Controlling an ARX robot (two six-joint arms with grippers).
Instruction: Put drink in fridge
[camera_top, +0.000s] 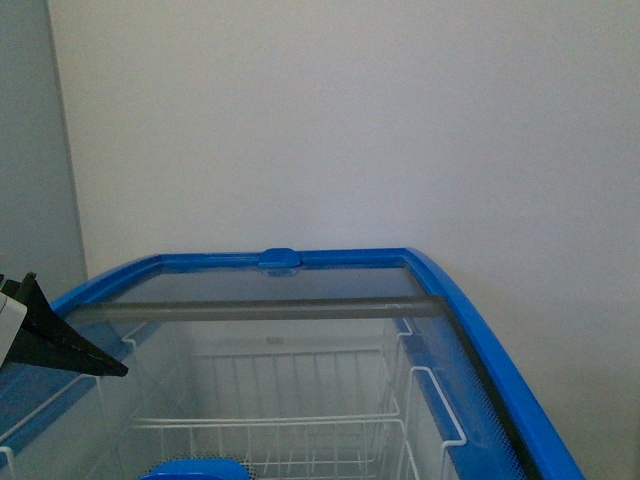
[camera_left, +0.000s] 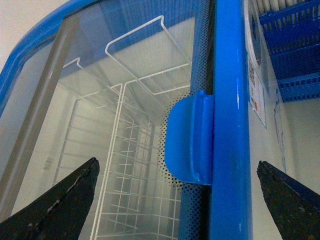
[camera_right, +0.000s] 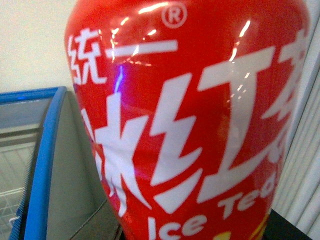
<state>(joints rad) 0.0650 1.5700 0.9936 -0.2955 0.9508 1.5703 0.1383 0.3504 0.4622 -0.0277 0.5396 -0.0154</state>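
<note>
The fridge (camera_top: 485, 335) is standing against a pale wall. Its blue rim is framing a sliding glass lid (camera_top: 290, 350) that is looking shut over the nearer part, with a grey bar crossing it. White wire baskets (camera_top: 300, 400) are showing through the haze beneath, empty as far as can be seen. So the task is sitting at an early stage, as I judge it: nothing is lying inside, and the opening is not yet made. The drink (camera_right: 190, 125) is hanging outside the fridge, near its blue rim, with its red label filling the right wrist view. The right fingers are showing there at the bottom edge, on both sides of the drink, and they are clamping it, and its level with the rim is suggesting it is being carried. The blue handle (camera_left: 192, 137) on the lid is lying between the left fingers (camera_left: 65, 200), which are spread wide, released and gripping nothing. What is remaining, then, is catching that handle, sliding the glass back, and lowering the drink into a basket.
</note>
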